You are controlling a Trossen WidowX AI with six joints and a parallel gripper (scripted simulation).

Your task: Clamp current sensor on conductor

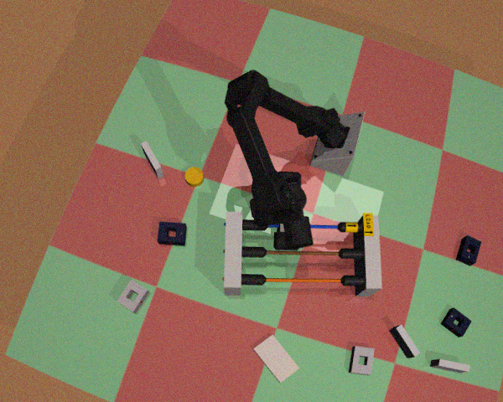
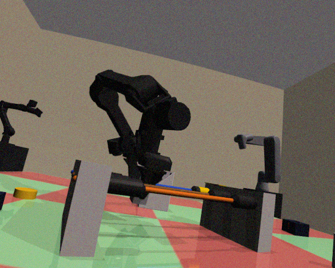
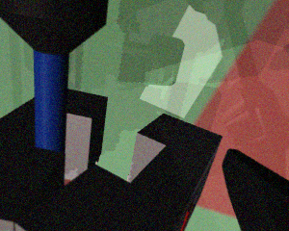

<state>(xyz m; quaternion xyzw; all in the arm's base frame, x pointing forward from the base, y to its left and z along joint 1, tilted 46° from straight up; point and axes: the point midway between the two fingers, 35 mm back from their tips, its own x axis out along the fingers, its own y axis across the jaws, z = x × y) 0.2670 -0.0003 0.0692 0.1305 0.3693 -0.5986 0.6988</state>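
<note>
The conductor marked LOAD is the blue one (image 1: 325,226) (image 2: 173,187) (image 3: 50,101); the yellow LOAD marker (image 1: 368,224) is at its right end. The split-core sensor (image 3: 183,164) is a black body with light grey inner faces and a gap between its two arms. The blue conductor meets its left part; whether it is inside the opening is unclear. A grey bit of it shows beside the gripper in the top view. My gripper (image 1: 292,235) (image 2: 141,193) is open at the blue conductor. One finger (image 3: 260,192) stands clear of the sensor's right side. The sensor's arrow is hidden.
Two end blocks (image 1: 233,255) (image 1: 373,260) hold the blue, brown (image 1: 301,253) and orange (image 1: 303,280) conductors. A yellow disc (image 1: 194,176) (image 2: 25,193), dark square rings (image 1: 180,234) (image 1: 474,244) and light pieces (image 1: 275,358) lie around. The arm's base is behind.
</note>
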